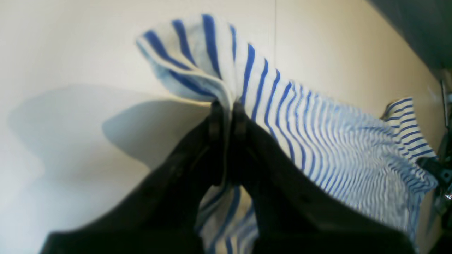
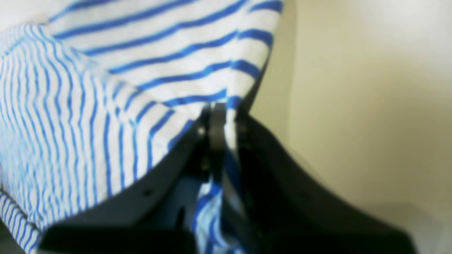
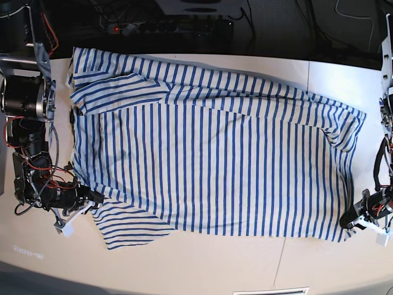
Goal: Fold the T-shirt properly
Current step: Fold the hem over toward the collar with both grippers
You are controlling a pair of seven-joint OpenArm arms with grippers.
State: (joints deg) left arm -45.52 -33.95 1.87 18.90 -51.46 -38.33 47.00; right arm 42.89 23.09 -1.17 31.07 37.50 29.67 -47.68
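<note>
Cream bench [image 3: 245, 270] carries the T-shirt [image 3: 209, 166], spread across its middle with one edge held up. At one end the left hand [image 1: 226, 106] pinches the striped cloth; at the other the right hand [image 2: 224, 107] is clamped on its edge.

Matte black, curved gripper fingers [image 1: 215, 134] front both arms; red and black cables [image 3: 37, 166] wrap the right arm's black motor housing [image 3: 24, 98].
</note>
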